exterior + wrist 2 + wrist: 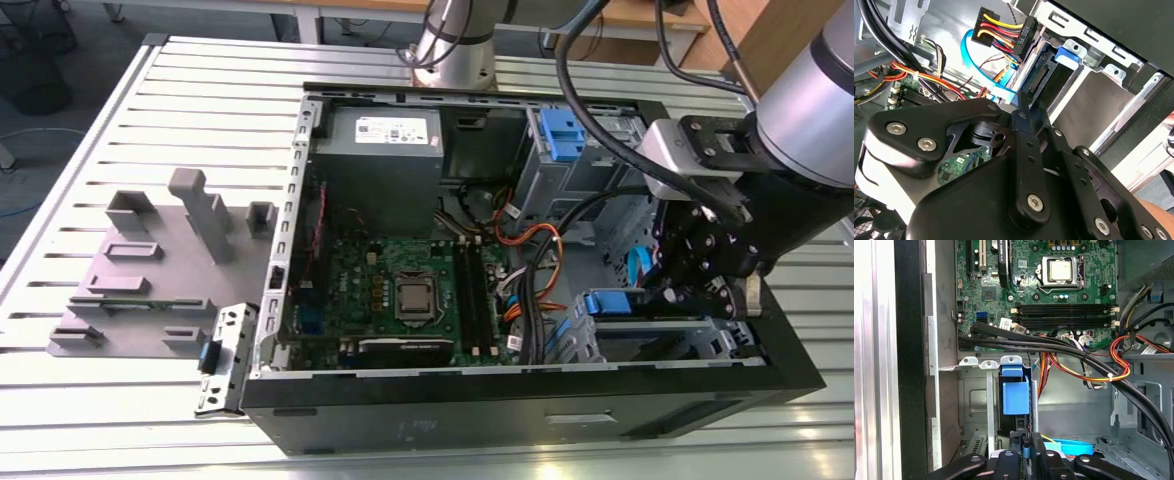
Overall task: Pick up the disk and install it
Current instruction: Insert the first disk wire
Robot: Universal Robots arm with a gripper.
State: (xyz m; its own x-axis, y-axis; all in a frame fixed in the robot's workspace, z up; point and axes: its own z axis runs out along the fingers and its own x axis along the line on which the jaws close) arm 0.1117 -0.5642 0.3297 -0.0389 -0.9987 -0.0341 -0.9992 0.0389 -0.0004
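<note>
Gripper (705,275) is hanging inside the open computer case (400,425), clamped on the disk (1015,397), which is sitting edge-on in the metal drive cage (654,340) beside the green motherboard (1054,290).

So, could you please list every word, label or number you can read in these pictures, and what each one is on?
No text can be quoted; none of it is legible.
White sticker on the grey box, exterior view: print too small to read.
Motherboard, first wrist view: white markings too small to read.
Small white tag on the motherboard: blurred.
Processor: markings too faint to read.
</note>
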